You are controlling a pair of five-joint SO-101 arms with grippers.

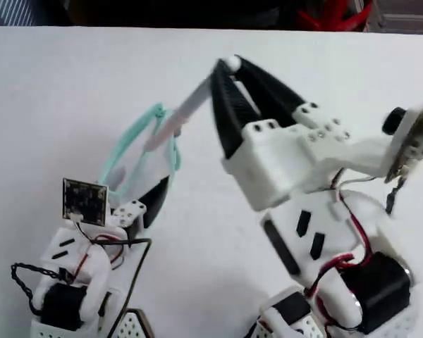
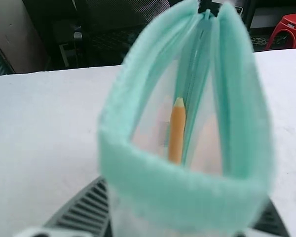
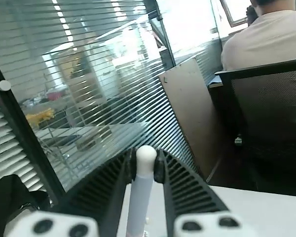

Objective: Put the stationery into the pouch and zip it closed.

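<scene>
A clear pouch (image 1: 142, 156) with a mint-green zipper rim (image 2: 182, 195) stands on the white table, mouth wide open. My left gripper (image 1: 149, 197) is shut on its near edge. Inside the pouch lies an orange pencil (image 2: 176, 129). My right gripper (image 1: 225, 69) is shut on a white pen (image 1: 189, 107), held raised above the table. The pen slants down so that its pinkish lower tip (image 1: 157, 139) sits at the pouch's mouth. In the right wrist view the pen's rounded white end (image 3: 146, 157) shows pinched between the black fingers (image 3: 111, 185).
The white table (image 1: 56, 91) is bare to the left and behind the pouch. A red stool (image 2: 288, 27) and dark chairs stand beyond the far edge. The right arm's white body (image 1: 317, 183) hangs over the table's right half.
</scene>
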